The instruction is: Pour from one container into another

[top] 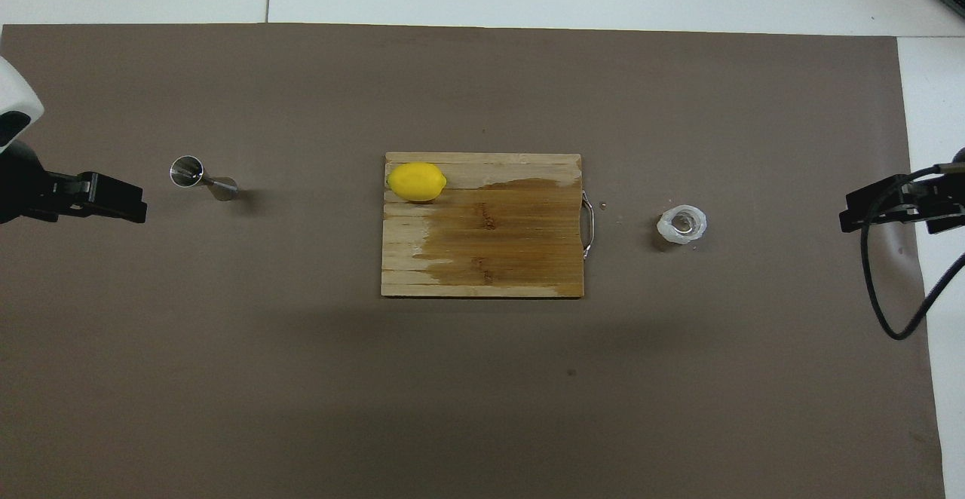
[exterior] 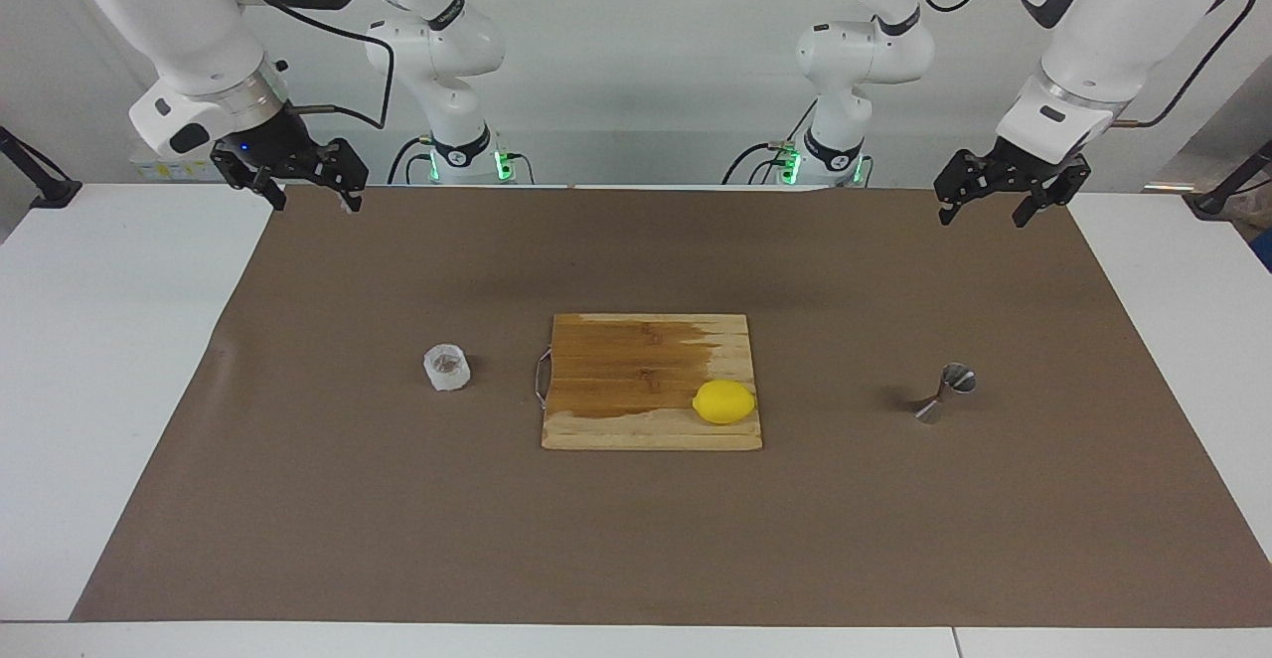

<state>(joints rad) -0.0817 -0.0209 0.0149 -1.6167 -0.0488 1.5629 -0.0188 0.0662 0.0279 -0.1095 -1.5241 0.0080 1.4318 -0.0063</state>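
The squat translucent whitish cup (exterior: 446, 367) stands on the brown mat beside the cutting board's handle, toward the right arm's end; it also shows in the overhead view (top: 682, 225). The steel hourglass jigger (exterior: 944, 395) stands on the mat toward the left arm's end, also seen in the overhead view (top: 200, 176). My right gripper (exterior: 311, 199) hangs open and empty in the air over the mat's corner near its base (top: 867, 212). My left gripper (exterior: 982, 216) hangs open and empty over the mat's edge at its own end (top: 121, 199).
A wooden cutting board (exterior: 636, 380) with a dark wet patch and a wire handle lies mid-table between cup and jigger. A yellow lemon (exterior: 724, 402) rests on its corner nearest the jigger. A brown mat (exterior: 636, 539) covers the white table.
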